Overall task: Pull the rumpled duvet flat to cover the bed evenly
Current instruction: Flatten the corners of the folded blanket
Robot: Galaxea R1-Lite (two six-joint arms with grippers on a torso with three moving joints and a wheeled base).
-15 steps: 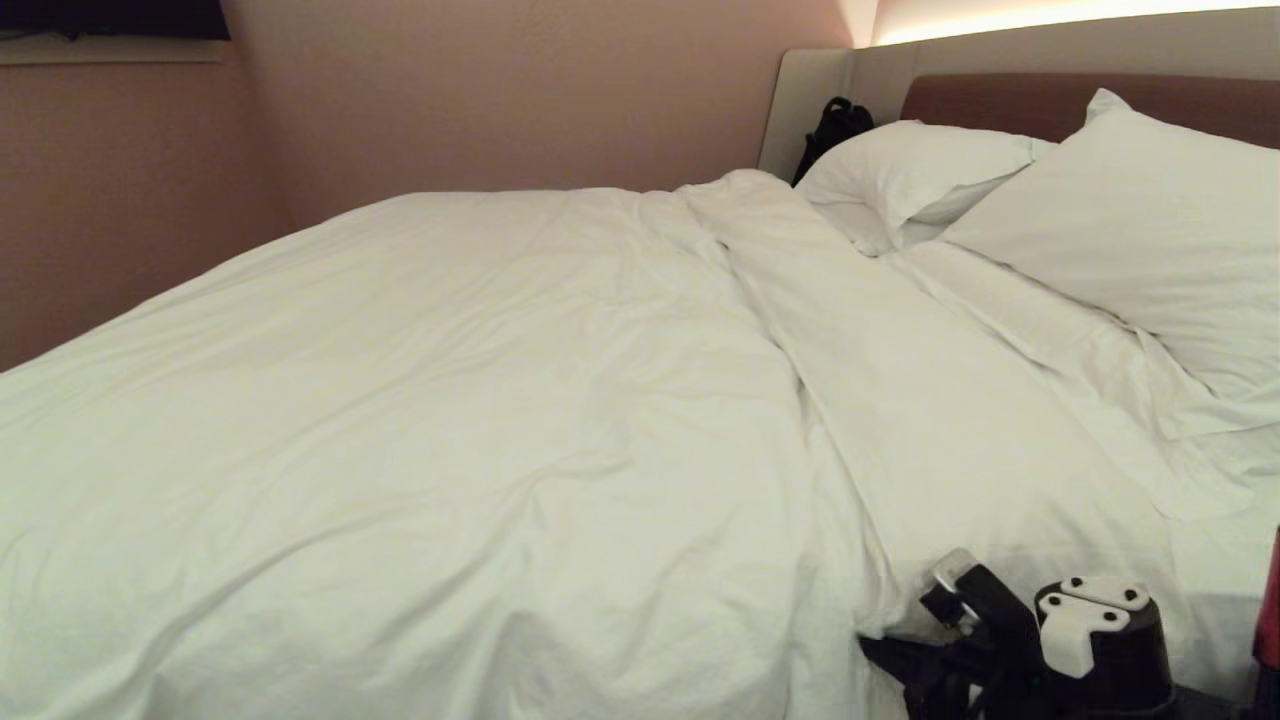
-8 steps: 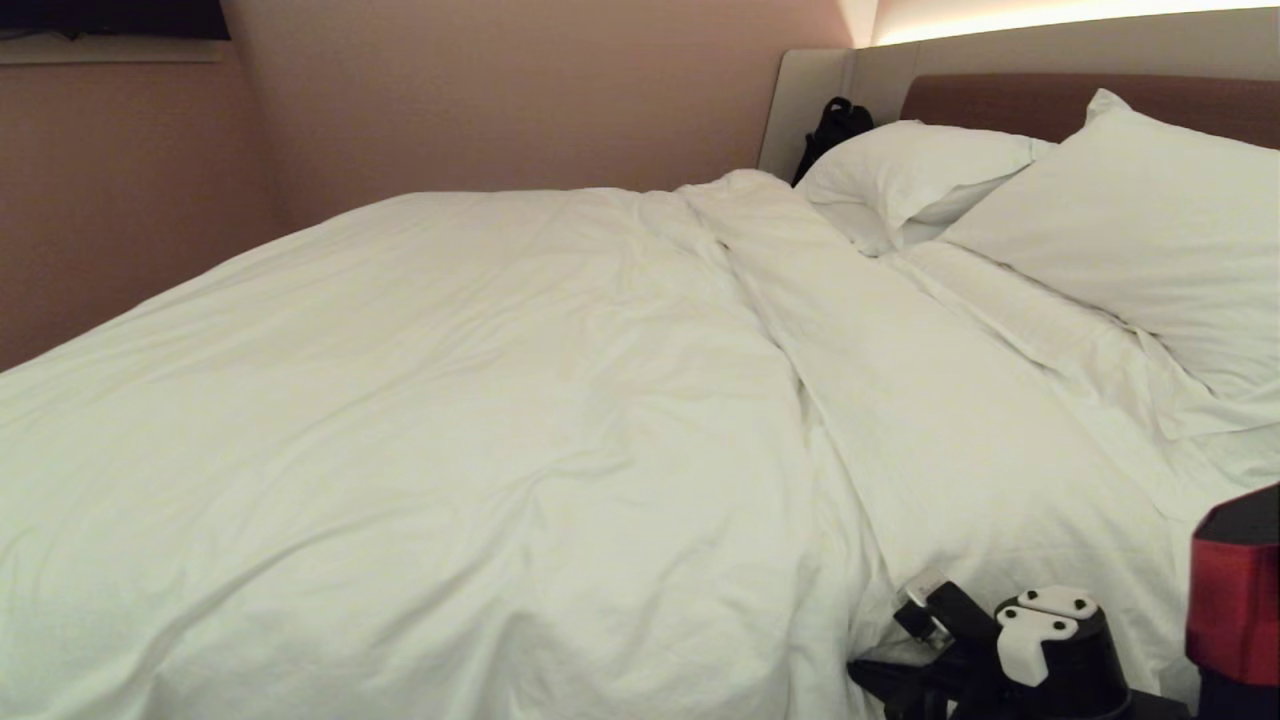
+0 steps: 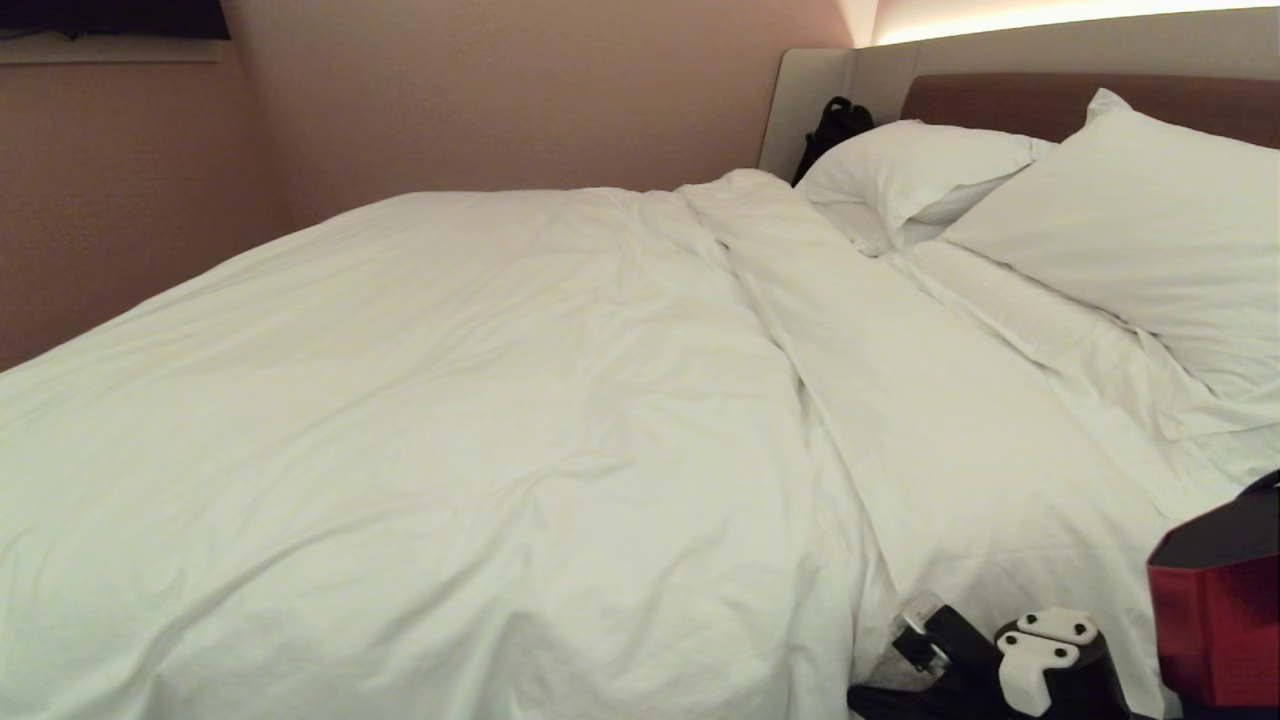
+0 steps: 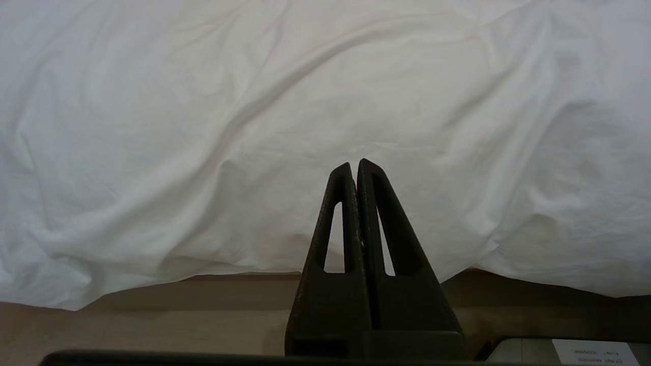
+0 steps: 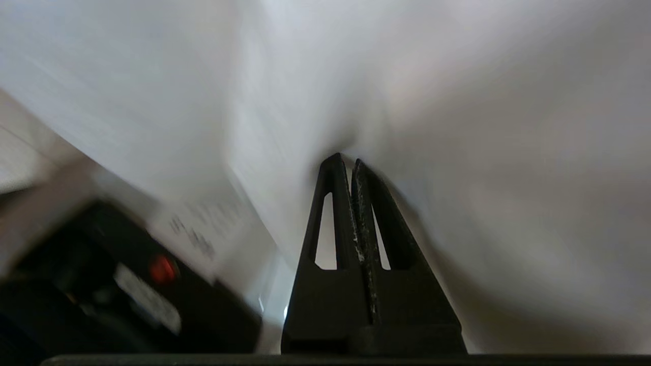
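The thick, puffy white duvet (image 3: 450, 420) in its wrinkled cotton cover lies spread over most of the low wide bed (image 3: 1000, 100), whose brown padded headboard sits in a beige surround against the pinkish wall (image 3: 500, 90). A long raised fold runs from the far corner down toward the near edge, and beyond it the duvet's upper part lies flatter beside two plump white rectangular pillows (image 3: 1130, 230) at the headboard. A black bag-like object (image 3: 835, 125) stands by the far pillow. The left gripper (image 4: 356, 165) hangs low beside the bed with its dark fingers pressed together, empty, the duvet's hanging hem and the pale wood floor (image 4: 152, 320) just ahead of it. The right gripper (image 5: 346, 160) has its fingers closed as well, tips up against white cloth; whether any fabric is pinched cannot be told. A red and black part of the right arm (image 3: 1215, 600) shows at the near right corner.
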